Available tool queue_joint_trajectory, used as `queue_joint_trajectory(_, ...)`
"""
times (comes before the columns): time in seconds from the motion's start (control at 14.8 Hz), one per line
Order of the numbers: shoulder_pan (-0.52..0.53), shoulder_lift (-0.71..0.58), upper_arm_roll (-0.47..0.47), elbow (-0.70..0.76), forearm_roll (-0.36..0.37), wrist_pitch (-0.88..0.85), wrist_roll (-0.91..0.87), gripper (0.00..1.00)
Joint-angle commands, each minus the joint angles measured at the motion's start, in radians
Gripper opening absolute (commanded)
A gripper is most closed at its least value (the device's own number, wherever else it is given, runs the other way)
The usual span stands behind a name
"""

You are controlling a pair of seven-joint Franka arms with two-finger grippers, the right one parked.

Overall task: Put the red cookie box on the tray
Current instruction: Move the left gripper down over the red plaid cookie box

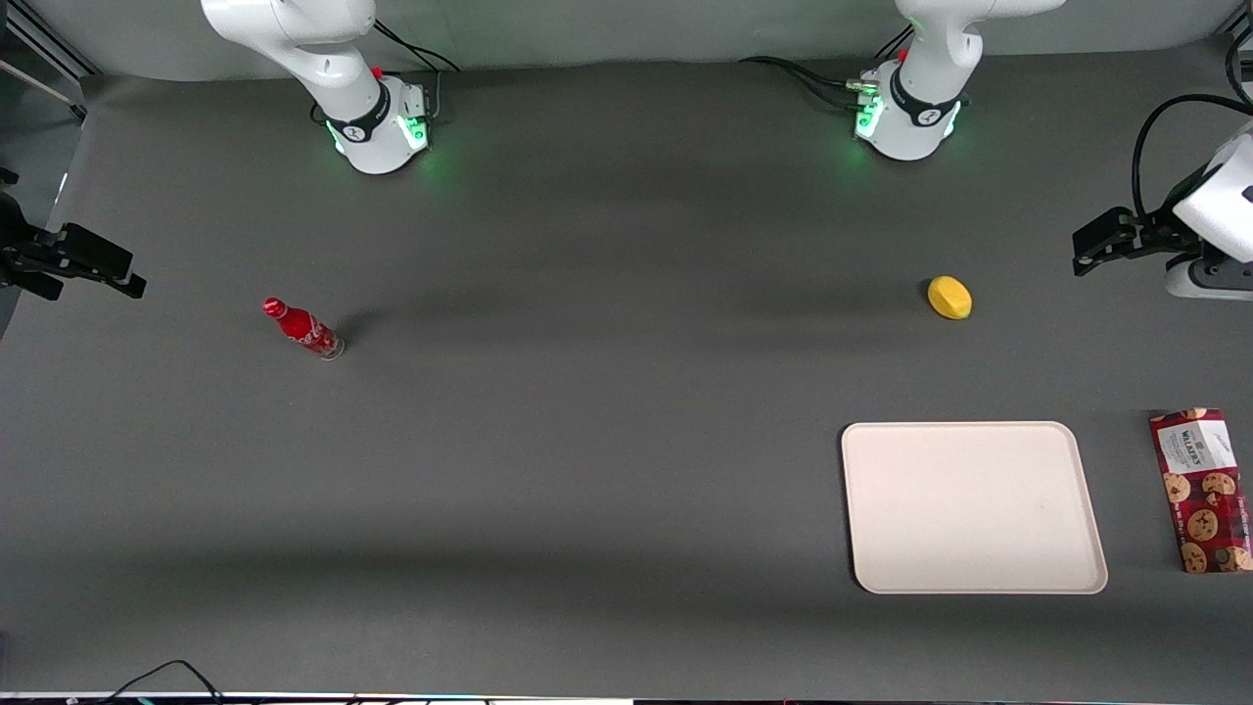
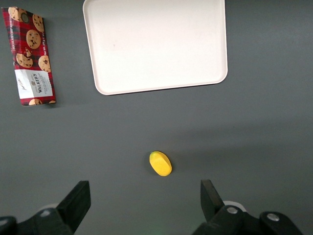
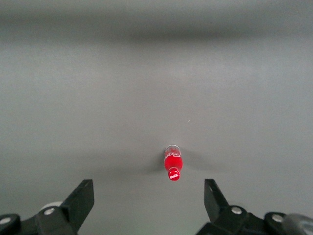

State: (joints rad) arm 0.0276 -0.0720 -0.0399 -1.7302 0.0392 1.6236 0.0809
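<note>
Both fingers spread, the tool (image 2: 144, 196) hovers seemingly high above the lemon (image 2: 160, 163).

The dark grey table (image 1: 626, 470) carries four things. Seen from the front camera, the tray (image 1: 974, 507) lies flat, the red cookie box (image 1: 1202, 490) just beside it at three o'clock, a yellow lemon (image 1: 950, 298) at twelve o'clock, and a small red bottle (image 1: 303, 329) well apart at ten o'clock. The gripper (image 2: 145, 196) hangs above the table near the lemon, fingers spread.

Lemon (image 1: 950, 298) on table (image 1: 587, 470); red bottle (image 1: 302, 328) upright.
</note>
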Motion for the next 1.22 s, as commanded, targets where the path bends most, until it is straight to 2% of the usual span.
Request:
queue_joint_trajectory(0.0,-0.014,0.017,0.009,0.031,0.010,-0.024,-0.003,1.00)
queue_joint_trajectory(0.61,-0.005,0.023,0.012,0.032,0.011,-0.024,-0.001,1.00)
queue_joint_trajectory(0.74,0.014,0.029,0.037,0.032,0.016,-0.016,0.019,1.00)
queue_joint_trajectory(0.95,0.122,0.095,0.064,0.038,0.019,0.080,0.202,1.00)
queue_joint_trajectory(1.15,0.265,0.228,0.063,0.085,0.010,0.189,0.354,1.00)
